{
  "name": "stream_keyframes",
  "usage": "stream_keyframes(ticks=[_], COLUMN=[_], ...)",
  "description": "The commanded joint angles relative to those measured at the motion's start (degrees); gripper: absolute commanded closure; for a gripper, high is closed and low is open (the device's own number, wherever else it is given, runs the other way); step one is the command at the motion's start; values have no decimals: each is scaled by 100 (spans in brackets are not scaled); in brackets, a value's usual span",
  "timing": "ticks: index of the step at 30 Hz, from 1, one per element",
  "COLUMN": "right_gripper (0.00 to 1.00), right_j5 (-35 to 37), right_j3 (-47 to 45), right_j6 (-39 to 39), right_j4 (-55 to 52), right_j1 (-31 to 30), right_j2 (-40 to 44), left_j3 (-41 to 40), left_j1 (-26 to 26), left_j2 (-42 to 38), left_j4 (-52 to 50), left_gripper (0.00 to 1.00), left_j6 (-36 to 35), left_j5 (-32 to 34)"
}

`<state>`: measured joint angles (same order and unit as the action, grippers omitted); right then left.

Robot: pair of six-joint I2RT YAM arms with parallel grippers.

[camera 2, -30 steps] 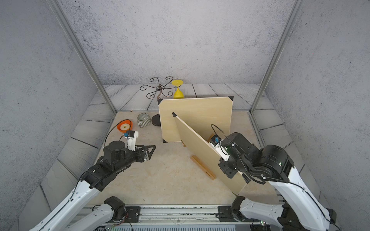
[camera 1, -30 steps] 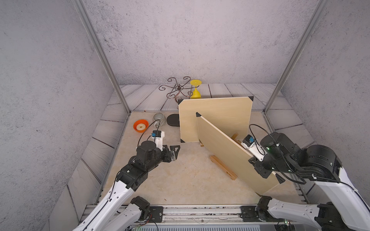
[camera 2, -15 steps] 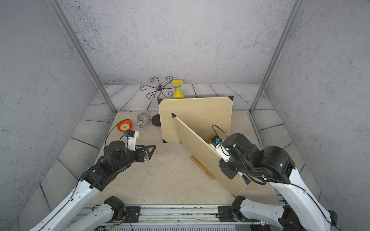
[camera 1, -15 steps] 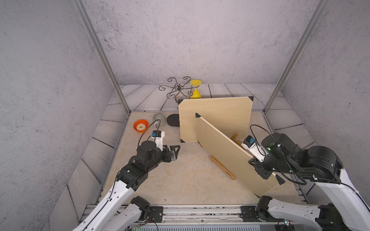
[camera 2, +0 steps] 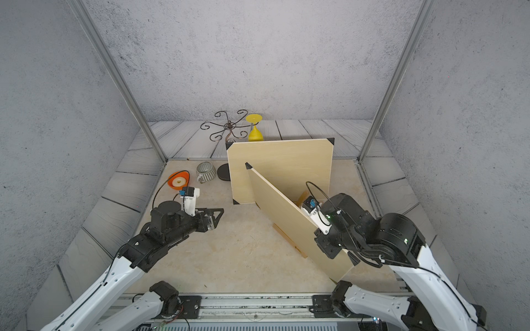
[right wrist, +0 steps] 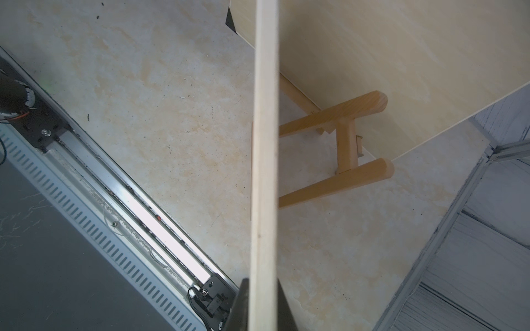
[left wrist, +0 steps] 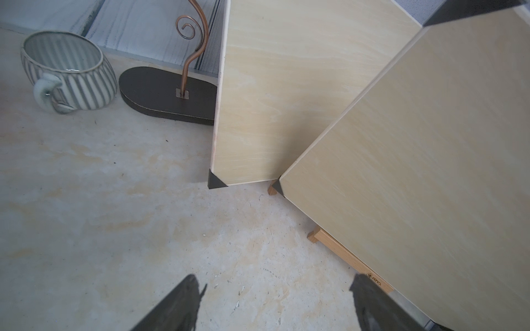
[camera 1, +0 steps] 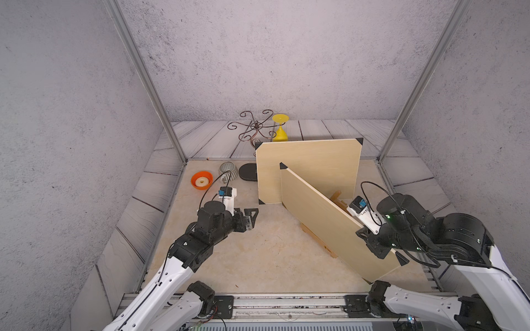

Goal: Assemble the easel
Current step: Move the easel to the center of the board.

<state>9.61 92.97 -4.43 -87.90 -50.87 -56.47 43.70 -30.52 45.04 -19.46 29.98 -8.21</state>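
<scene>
While your right gripper point(right wrist: 262, 303) is clamped on the upper edge of the near board point(camera 1: 324, 217), that board stands tilted and slopes over the wooden easel frame point(right wrist: 344, 143). The frame sits low on the table point(camera 1: 258, 258). Its round legs poke out behind the held board, and a base strip point(left wrist: 344, 258) shows along the front. I can't tell whether the board's lower edge sits on that strip or on the table. A second board point(camera 1: 315, 163) stands upright at the back, its bottom corner just beside the held board's far corner. Your left gripper point(camera 1: 251, 220) hangs over bare table, jaws spread, nothing in them.

My read on progress: partway, not finished. The frame looks stood up, but no board is clearly seated. What's likely left: seat a board on the frame, let go.
</scene>
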Motion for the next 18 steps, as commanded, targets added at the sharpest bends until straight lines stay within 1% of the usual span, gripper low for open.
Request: stream_keyframes(ticks=[1, 10, 15, 18], right_gripper=[100, 100, 100, 100], right_j5=[465, 197, -464, -859], right_j3=[286, -104, -288, -277], right_j6=[224, 348, 348, 333], right_j4=[-52, 113, 352, 488], right_j1=[4, 8, 15, 14], right_j2=[13, 75, 100, 171], left_j3=[-44, -37, 27, 26], left_j1=[-49, -50, -60, -63], left_j2=[-26, -4, 110, 59], left_j4=[98, 98, 134, 52], left_gripper=[15, 15, 14, 15], left_j6=[-13, -36, -153, -208], left_j5=[45, 49, -232, -142])
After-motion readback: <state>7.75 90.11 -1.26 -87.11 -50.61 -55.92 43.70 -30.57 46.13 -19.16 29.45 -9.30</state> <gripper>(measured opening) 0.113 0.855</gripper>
